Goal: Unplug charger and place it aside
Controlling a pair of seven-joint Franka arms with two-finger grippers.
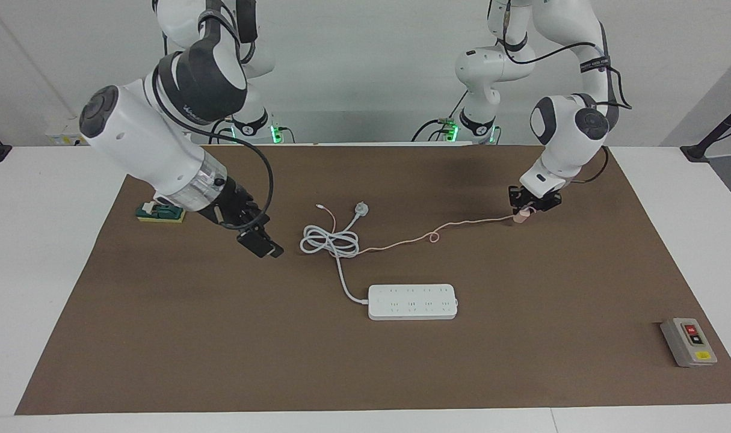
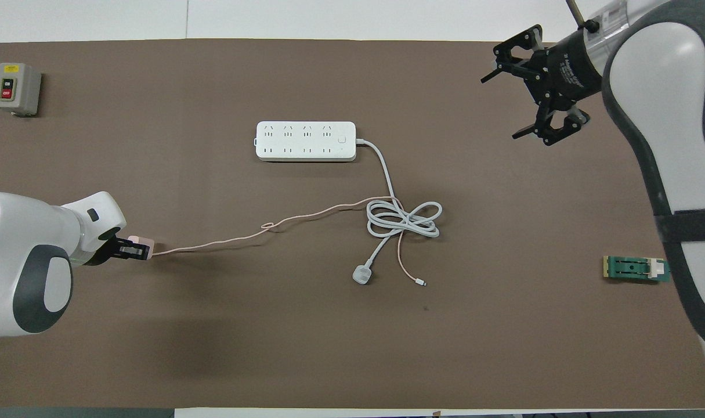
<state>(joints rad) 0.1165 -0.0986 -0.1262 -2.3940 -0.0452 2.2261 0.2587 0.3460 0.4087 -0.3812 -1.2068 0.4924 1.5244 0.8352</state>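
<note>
Resting on mat (image 1: 521, 361): charger (image 1: 524, 218), pale pink cube, thin cable trailing. Left gripper (image 1: 526, 210) at it, grip unclear. Right gripper (image 1: 263, 245) hovering, wide open.

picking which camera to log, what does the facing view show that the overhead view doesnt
Facing view only: the arm bases with their green lights, and the wall.
Overhead view only: the right gripper seen with its jaws plainly apart.
Both: the charger at the left gripper, the power strip, the grey switch box and the green block.
</note>
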